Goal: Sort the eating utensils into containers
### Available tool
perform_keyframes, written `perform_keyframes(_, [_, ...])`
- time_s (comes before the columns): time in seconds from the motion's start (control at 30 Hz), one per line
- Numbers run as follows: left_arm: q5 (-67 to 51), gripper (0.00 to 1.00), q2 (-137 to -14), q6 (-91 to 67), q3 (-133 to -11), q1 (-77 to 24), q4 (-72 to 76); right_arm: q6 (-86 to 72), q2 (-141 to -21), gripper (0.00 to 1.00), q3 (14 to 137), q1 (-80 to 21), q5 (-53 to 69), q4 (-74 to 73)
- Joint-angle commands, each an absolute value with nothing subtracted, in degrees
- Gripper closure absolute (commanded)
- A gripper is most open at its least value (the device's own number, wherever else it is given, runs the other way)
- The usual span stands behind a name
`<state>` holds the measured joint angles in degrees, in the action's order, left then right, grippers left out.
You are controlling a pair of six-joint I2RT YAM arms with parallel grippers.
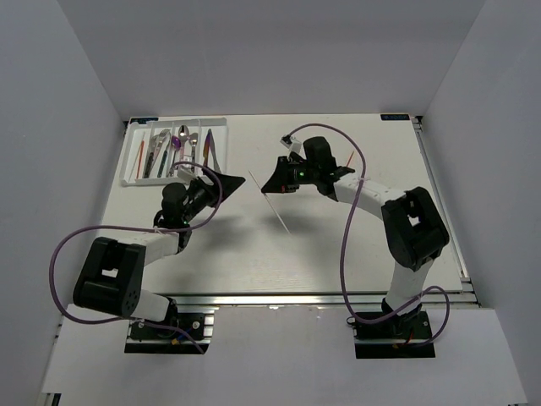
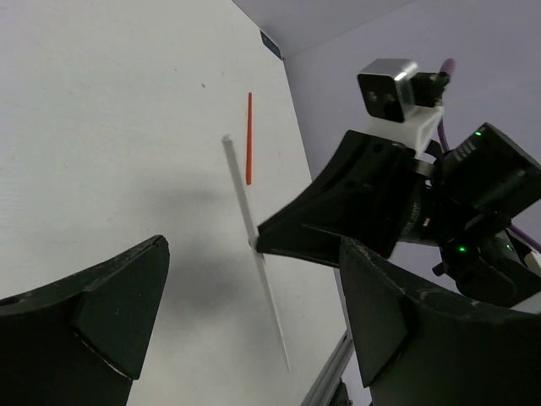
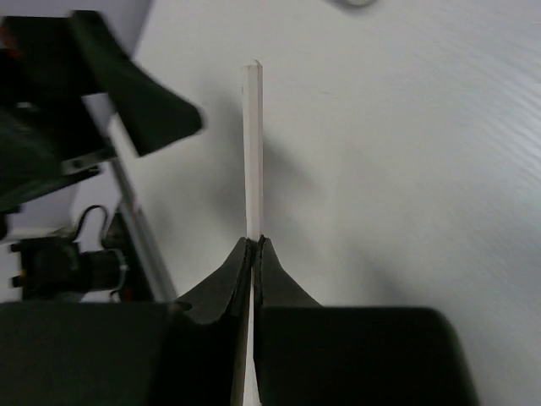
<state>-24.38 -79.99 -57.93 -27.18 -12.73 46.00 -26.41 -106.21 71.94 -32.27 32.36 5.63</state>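
Note:
My right gripper (image 1: 267,188) is shut on a pale chopstick (image 1: 279,218) near the table's middle. In the right wrist view its jaws (image 3: 256,242) pinch the stick (image 3: 253,144), which sticks out ahead of them. My left gripper (image 1: 226,180) stands open just left of it, fingers (image 2: 114,304) wide apart, facing the pale chopstick (image 2: 241,199) without touching it. A red chopstick (image 2: 248,139) lies on the table beyond, beside the right arm (image 1: 349,161). The white cutlery tray (image 1: 128,173) at the back left holds several utensils in its slots.
The right arm's wrist camera and cable (image 2: 390,89) loom close in front of the left gripper. The table's metal front rail (image 1: 321,298) runs along the near edge. White walls enclose the table on three sides.

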Motion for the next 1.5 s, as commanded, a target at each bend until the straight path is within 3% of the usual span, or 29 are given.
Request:
perform_keyframes(0.0, [-26.4,0.1,-81.5,-59.6,-30.3,-14.5,52.7,-35.3,-102.4,1.0,69.2,-32.6,43.6,18.5])
perform_keyframes(0.3, [-26.9,0.17,-84.3,-58.5,-33.4,-17.0,52.2,-39.4,-101.8,1.0,70.3,-34.9,47.8,22.9])
perform_keyframes(0.4, [-27.1,0.31,-85.2,-58.5,-34.0,-17.2,52.2,-39.2,-102.5,1.0,71.6,-35.9,47.6,22.6])
perform_keyframes(0.43, [-27.2,0.49,-85.3,-58.6,-34.1,-17.1,52.2,-39.0,-103.0,1.0,72.2,-36.1,47.4,22.1])
perform_keyframes(0.53, [-28.4,0.78,-85.7,-58.4,-35.4,-17.2,51.2,-39.5,-104.1,1.0,73.1,-36.3,47.3,22.6])
perform_keyframes(0.57, [-28.6,0.98,-85.6,-57.9,-35.9,-17.3,50.3,-39.8,-104.2,1.0,73.2,-36.1,47.3,23.5])
perform_keyframes(0.6, [-28.7,1.0,-85.4,-55.2,-37.8,-17.2,45.7,-40.1,-104.2,1.0,73.0,-35.9,47.3,23.9])
perform_keyframes(0.63, [-28.3,1.0,-84.9,-52.5,-39.4,-17.2,41.4,-40.4,-103.5,0.79,72.3,-35.4,47.0,24.6])
perform_keyframes(0.67, [-27.3,1.0,-84.4,-49.1,-41.6,-17.2,35.9,-40.9,-102.8,0.32,71.3,-33.5,46.3,26.5])
perform_keyframes(0.7, [-21.7,1.0,-84.0,-38.8,-48.4,-17.1,19.7,-42.3,-101.9,0.11,67.6,-32.2,46.0,27.7])
perform_keyframes(0.8, [-3.4,1.0,-85.0,-20.6,-60.5,-17.1,-8.8,-40.9,-95.9,0.11,58.8,-24.9,40.2,26.1])
perform_keyframes(0.83, [10.5,1.0,-85.8,-17.1,-67.7,-17.0,-13.0,-38.4,-92.5,0.11,57.5,-23.4,37.2,22.8])
perform_keyframes(0.93, [26.7,1.0,-89.9,-5.8,-78.7,-14.2,-18.9,-27.6,-87.7,0.11,56.5,-20.1,26.5,9.7])
perform_keyframes(1.1, [25.4,1.0,-96.9,8.7,-88.2,-2.0,-10.8,-21.3,-82.9,0.11,53.6,-18.8,25.0,4.1])
perform_keyframes(1.17, [20.6,1.0,-100.6,5.3,-93.8,5.0,-8.2,-22.2,-79.5,0.11,49.8,-18.8,26.5,6.2])
perform_keyframes(1.4, [26.2,1.0,-114.3,16.0,-108.4,7.0,-2.7,-25.8,-80.2,0.11,46.8,-19.2,32.2,12.0])
perform_keyframes(1.47, [27.3,1.0,-115.8,17.5,-106.3,7.5,3.4,-26.0,-80.5,0.11,46.9,-19.4,32.4,12.4])
